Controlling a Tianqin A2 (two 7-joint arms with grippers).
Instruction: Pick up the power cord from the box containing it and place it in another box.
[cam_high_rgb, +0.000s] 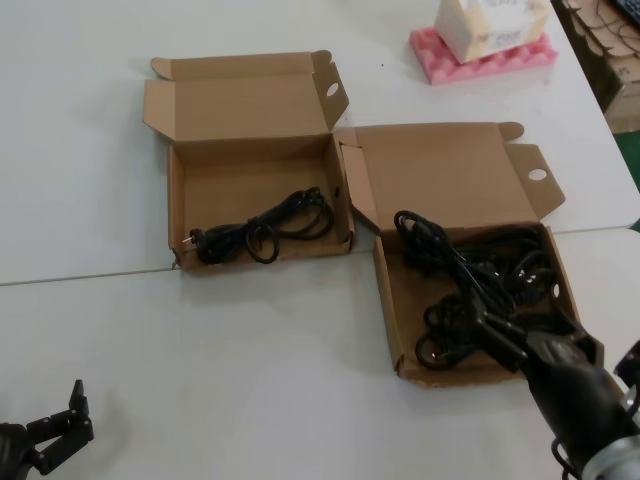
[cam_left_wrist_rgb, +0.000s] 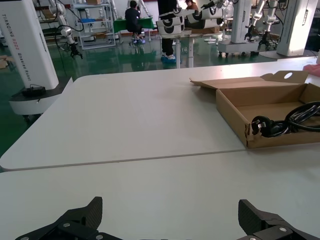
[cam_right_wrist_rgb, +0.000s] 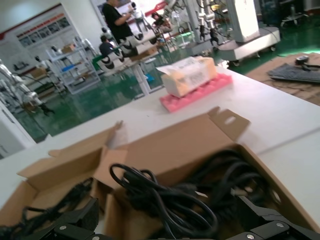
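Observation:
The box containing the power cords (cam_high_rgb: 385, 300) stands open at the right and holds a tangled pile of several black power cords (cam_high_rgb: 480, 285). One loop rises over its back left corner. My right gripper (cam_high_rgb: 500, 338) is open, low over the front of the pile. In the right wrist view its fingers (cam_right_wrist_rgb: 80, 217) stand wide apart with cords (cam_right_wrist_rgb: 170, 195) between them. The other box (cam_high_rgb: 250, 165), torn at its front left corner, stands to the left and holds one looped cord (cam_high_rgb: 265, 230), also in the left wrist view (cam_left_wrist_rgb: 280, 122). My left gripper (cam_high_rgb: 65, 415) is open and parked at the near left.
A pink foam block (cam_high_rgb: 480, 60) with a white pack on it lies at the far right of the table, also in the right wrist view (cam_right_wrist_rgb: 195, 92). Both box lids stand open toward the far side. A seam (cam_high_rgb: 90, 275) crosses the white table.

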